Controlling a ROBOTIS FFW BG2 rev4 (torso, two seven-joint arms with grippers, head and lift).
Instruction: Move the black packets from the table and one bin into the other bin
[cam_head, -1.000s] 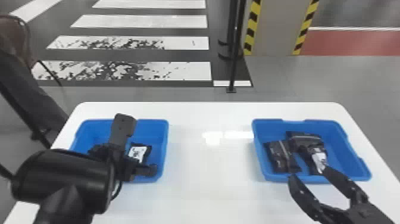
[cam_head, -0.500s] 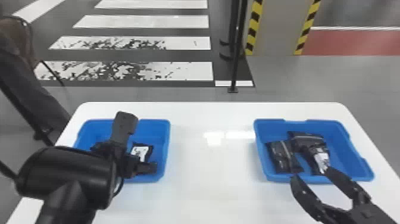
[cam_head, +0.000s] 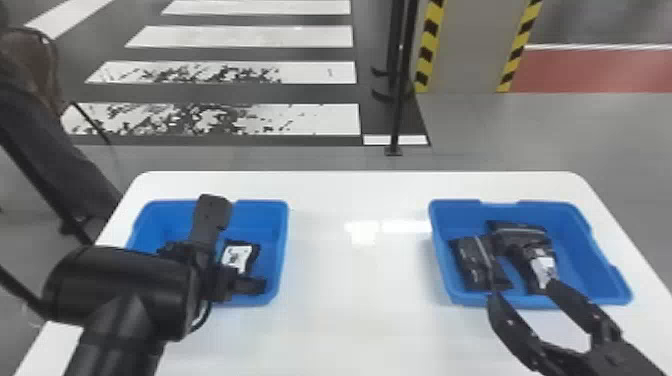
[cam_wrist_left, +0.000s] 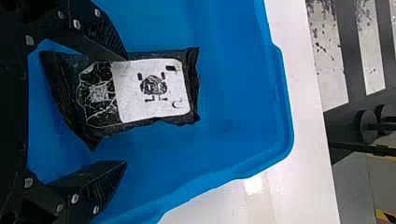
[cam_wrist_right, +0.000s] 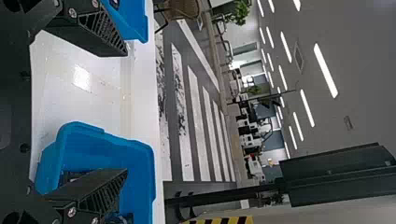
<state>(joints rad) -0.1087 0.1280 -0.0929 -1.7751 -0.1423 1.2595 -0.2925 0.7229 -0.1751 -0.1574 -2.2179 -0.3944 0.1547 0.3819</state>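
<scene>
One white table (cam_head: 360, 320) bears two blue bins (cam_head: 577, 240), with four black packets (cam_head: 470, 260) visible inside them.

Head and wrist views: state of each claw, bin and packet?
Left claw: open, not gripping.
Right claw: open, empty.
Left bin: upright, open-topped, packet inside.
Right bin: upright, open-topped, several packets inside.
Left bin's packet: lying down, white label up.
Right bin's packets: lying bunched together.
</scene>
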